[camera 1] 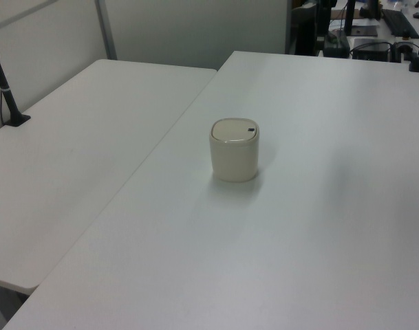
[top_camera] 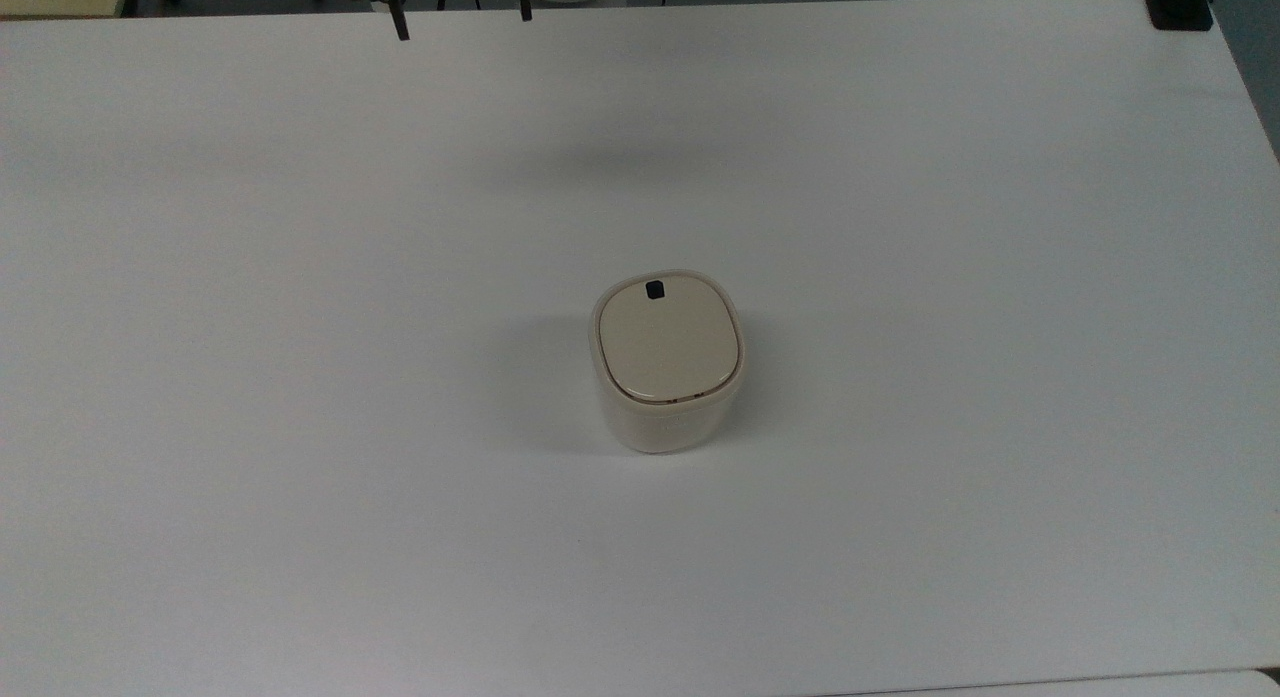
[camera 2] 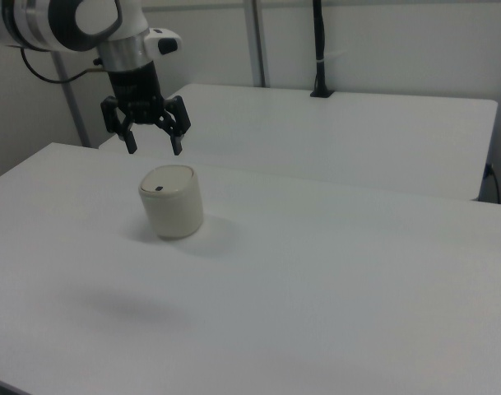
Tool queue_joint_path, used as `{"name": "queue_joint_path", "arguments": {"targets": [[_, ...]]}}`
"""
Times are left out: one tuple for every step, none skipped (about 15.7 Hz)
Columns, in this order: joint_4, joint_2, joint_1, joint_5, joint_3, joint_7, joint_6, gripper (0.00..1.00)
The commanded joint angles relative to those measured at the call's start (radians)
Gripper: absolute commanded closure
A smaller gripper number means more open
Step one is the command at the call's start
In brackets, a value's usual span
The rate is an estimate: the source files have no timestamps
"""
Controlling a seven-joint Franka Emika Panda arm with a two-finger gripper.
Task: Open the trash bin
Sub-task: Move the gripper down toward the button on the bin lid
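Observation:
The cream-white trash bin [top_camera: 667, 362] stands upright near the middle of the white table [top_camera: 300, 377], its flat beige lid [top_camera: 667, 343] down and the small black button [top_camera: 654, 290] at the lid's far edge in the top view. It is also seen as the bin [camera 1: 234, 149] in the left view and the bin [camera 2: 172, 202] in the right view. My gripper [camera 2: 154, 148] hangs open in the air, high above the table and apart from the bin. Its two black fingertips [top_camera: 401, 29] poke in at the top view's upper edge, gripper [top_camera: 463, 23].
A second white table [camera 1: 65, 172] adjoins on the left view's left, with a black clamped pole [camera 1: 6, 96] on it. Another black clamp [top_camera: 1180, 7] sits at the table corner at the top view's upper right. A faint arm shadow [top_camera: 610, 157] lies on the table.

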Motion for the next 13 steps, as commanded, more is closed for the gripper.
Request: {"name": "queue_joint_path", "arguments": {"targets": [[-0.015, 0.027, 0.045, 0.008, -0.008, 0.119, 0.077, 0.34], [-0.019, 0.039, 0.056, 0.006, -0.006, 0.179, 0.101, 0.48], [-0.021, 0.047, 0.063, 0.006, -0.005, 0.233, 0.129, 0.61], [-0.025, 0.056, 0.076, 0.006, -0.005, 0.28, 0.155, 0.78], [-0.033, 0.063, 0.086, 0.006, -0.005, 0.32, 0.179, 0.89], [-0.038, 0.068, 0.093, 0.008, -0.005, 0.356, 0.205, 0.92], [-0.051, 0.073, 0.102, 0.006, -0.005, 0.4, 0.236, 0.94], [-0.071, 0.08, 0.114, 0.008, -0.005, 0.489, 0.3, 0.98], [-0.083, 0.085, 0.12, 0.008, -0.005, 0.55, 0.34, 1.0], [-0.091, 0.1, 0.129, 0.008, -0.005, 0.601, 0.383, 1.0], [-0.093, 0.117, 0.14, 0.008, -0.005, 0.647, 0.414, 1.0], [-0.093, 0.137, 0.148, 0.008, -0.005, 0.682, 0.436, 1.0], [-0.093, 0.157, 0.159, 0.008, -0.005, 0.704, 0.462, 1.0]]}}
